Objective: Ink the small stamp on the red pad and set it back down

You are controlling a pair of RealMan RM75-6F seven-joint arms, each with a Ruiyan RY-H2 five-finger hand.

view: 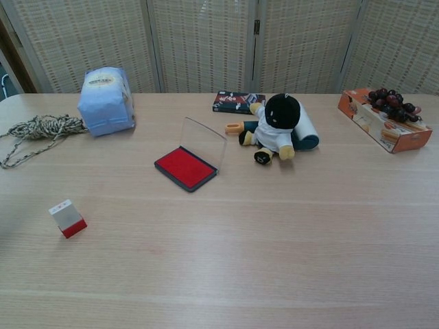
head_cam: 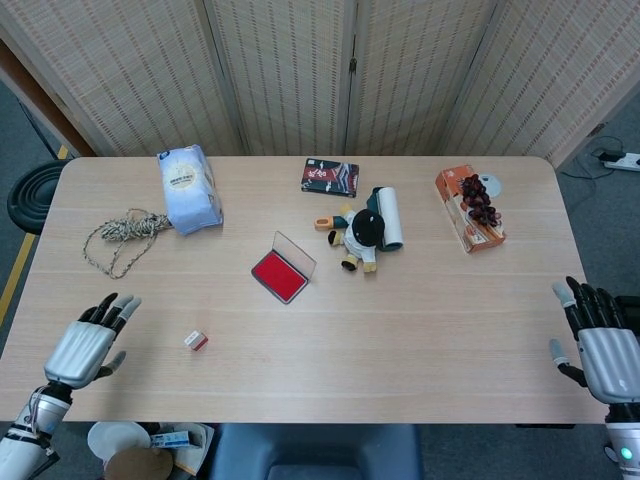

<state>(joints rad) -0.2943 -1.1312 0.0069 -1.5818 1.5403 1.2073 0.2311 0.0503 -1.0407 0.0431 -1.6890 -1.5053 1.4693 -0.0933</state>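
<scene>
Two empty robot hands, left robot hand [head_cam: 88, 348] and right robot hand [head_cam: 601, 347], fingers spread, flank the table [head_cam: 420, 330]; stamp [head_cam: 196, 340] lies lower left, red pad [head_cam: 280, 276] open mid-frame.

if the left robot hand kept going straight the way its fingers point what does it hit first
Probably nothing nearby: the left robot hand points up and slightly right, a line passing left of the small stamp across bare table toward the blue bag. Height is unclear.

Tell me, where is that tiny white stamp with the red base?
The tiny white stamp with the red base lies near the table's front left, between the left robot hand and the open red ink pad, touching neither.
</scene>
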